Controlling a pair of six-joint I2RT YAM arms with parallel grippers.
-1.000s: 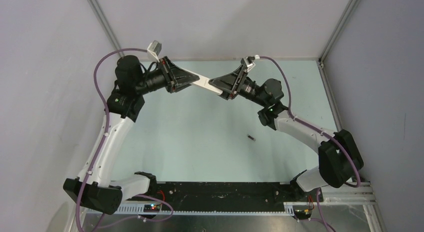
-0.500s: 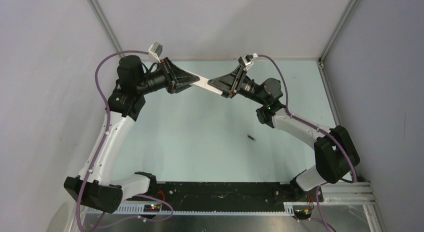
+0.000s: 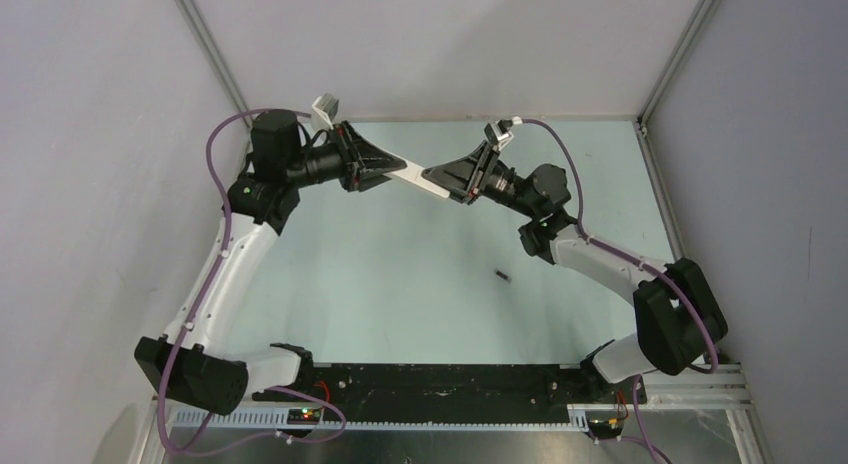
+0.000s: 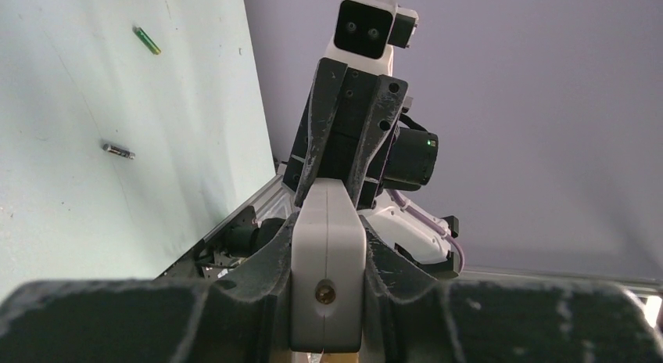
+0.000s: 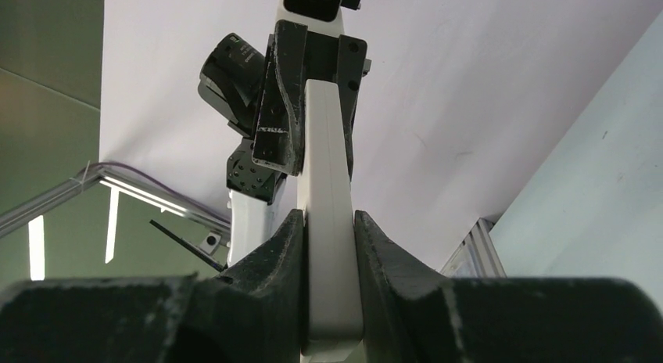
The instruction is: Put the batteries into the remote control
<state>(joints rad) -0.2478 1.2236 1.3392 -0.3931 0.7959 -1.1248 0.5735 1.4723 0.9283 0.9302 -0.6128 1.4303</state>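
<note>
The remote control has both ends buried — one between the left fingers, one between the right fingers — and its faces cannot be told apart. The battery on the counter is a mere dark speck.

I see a pale green table boxed in by plain grey walls, with aluminium posts at the back corners.

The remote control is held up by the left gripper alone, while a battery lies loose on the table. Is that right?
Not quite. Both hold it: the left gripper and the right gripper each clamp one end of the remote control, as the right wrist view shows. A battery does lie loose on the table.
</note>
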